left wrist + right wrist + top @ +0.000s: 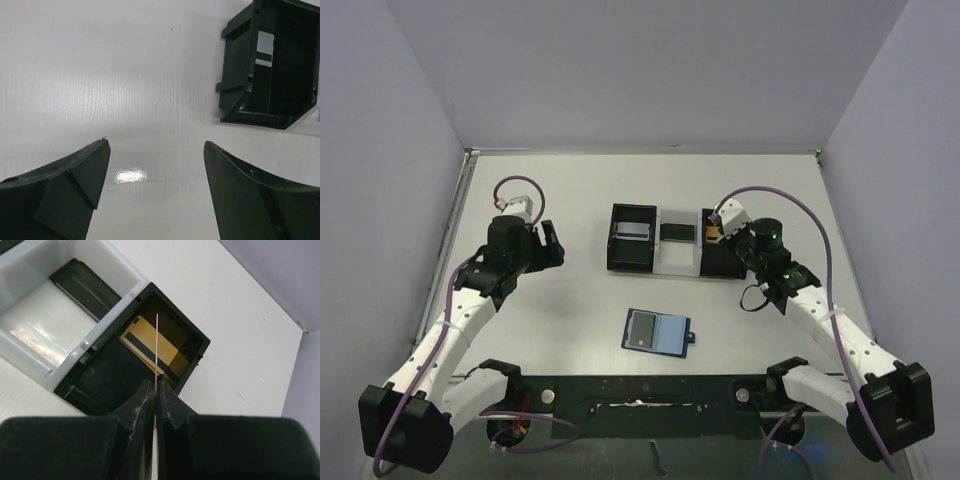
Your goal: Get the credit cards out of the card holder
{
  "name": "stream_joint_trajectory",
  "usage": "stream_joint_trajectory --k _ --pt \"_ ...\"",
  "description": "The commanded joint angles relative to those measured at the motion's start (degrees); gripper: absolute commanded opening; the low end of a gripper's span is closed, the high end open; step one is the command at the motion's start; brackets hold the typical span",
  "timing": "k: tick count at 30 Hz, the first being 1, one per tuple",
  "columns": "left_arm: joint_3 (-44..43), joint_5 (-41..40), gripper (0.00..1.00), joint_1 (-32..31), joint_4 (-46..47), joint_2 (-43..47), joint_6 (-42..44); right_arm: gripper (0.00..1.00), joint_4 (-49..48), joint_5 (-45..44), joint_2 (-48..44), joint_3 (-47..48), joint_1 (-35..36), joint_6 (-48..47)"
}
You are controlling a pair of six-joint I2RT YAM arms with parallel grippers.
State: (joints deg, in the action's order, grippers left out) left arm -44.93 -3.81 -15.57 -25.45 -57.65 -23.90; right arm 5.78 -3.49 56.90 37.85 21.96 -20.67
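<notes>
The card holder (657, 331) is a dark blue wallet lying spread open on the table near the arm bases, apart from both grippers. My right gripper (156, 382) is shut on a thin credit card (157, 340), seen edge-on, and hangs over the right black box (197, 347). A gold credit card (150, 345) with a dark stripe lies in that box. A silver-grey card (632, 232) sits in the left black box (632, 238). A dark card (85, 287) rests in the white tray (30, 335). My left gripper (156, 145) is open and empty over bare table, left of the left box (270, 65).
The two black boxes and the white tray (677, 262) between them form one row at mid-table. White walls close off the left, right and back of the table. The right arm's purple cable (790, 200) loops above the right box.
</notes>
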Motion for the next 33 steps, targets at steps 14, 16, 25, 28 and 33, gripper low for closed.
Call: stream_joint_trajectory --k 14,16,25,28,33 --pt "0.31 6.42 0.75 0.66 1.96 0.28 3.54 0.0 0.01 6.61 15.49 8.85 -6.68 -18.94" --pt "0.11 6.92 0.75 0.7 1.81 -0.25 3.75 0.0 -0.26 8.21 16.84 8.67 -7.32 -21.34" --pt "0.72 7.61 0.75 0.64 2.41 1.39 3.69 0.0 -8.03 13.62 22.94 7.27 -7.74 -24.79" --pt "0.67 7.92 0.75 0.67 2.43 1.49 3.77 0.0 -8.92 11.48 25.91 8.48 -7.66 -26.37" --pt "0.65 8.24 0.75 0.65 2.51 1.66 3.95 0.0 -13.04 8.66 28.32 8.12 -7.57 -29.3"
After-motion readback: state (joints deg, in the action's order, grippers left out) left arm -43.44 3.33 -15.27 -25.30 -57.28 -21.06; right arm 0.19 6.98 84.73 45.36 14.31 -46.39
